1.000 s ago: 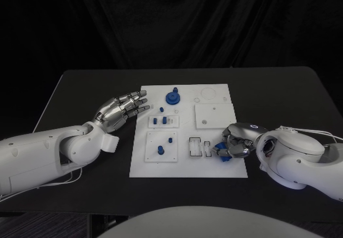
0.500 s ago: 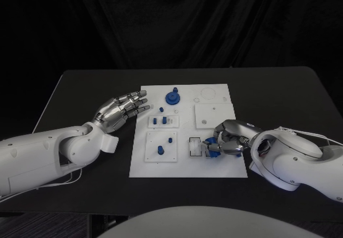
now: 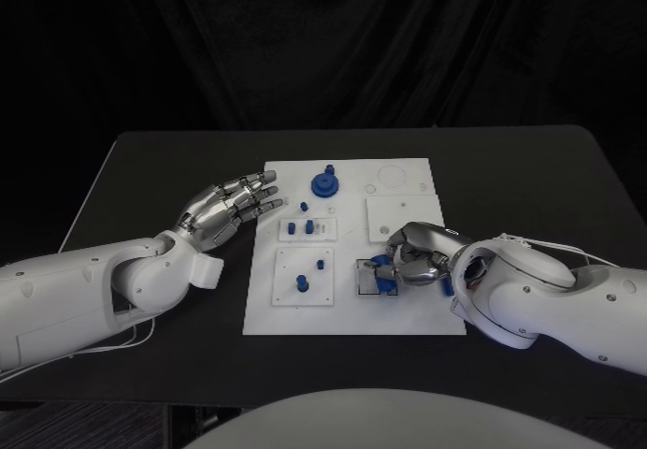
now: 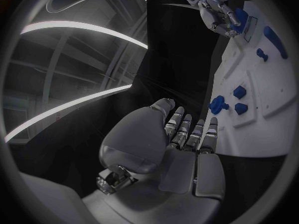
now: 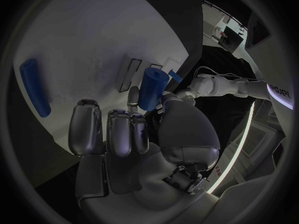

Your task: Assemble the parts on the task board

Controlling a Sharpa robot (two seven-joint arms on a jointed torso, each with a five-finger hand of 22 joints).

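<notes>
A small blue part [image 3: 381,274] is being pinched in the right robot hand [image 3: 411,265] and is being held just over the narrow rectangular slots [image 3: 366,278] near the front of the task board [image 3: 405,318]. In the right wrist view the piece [image 5: 151,88] is being gripped between thumb and fingers, standing more or less upright, with the slots [image 5: 129,74] right beside it. The left robot hand [image 3: 232,206] is being held open with nothing in it, fingers spread, just off the board's left edge above the table [image 3: 162,159].

What could go wrong, judging from here: the part is looking slightly tilted in the grip, so it may get jammed on the slot's rim instead of being dropped in (whether it is already touching the board cannot be told). The board isn't being steadied by the left robot hand, so if the part is being pushed down off-centre, the whole board might be shoved along the table. Other blue pieces [image 3: 326,182] are standing further back, well apart, so those probably aren't being endangered. Another blue piece [image 5: 34,87] is lying loose on the board, and it could be knocked by a sweeping wrist.
</notes>
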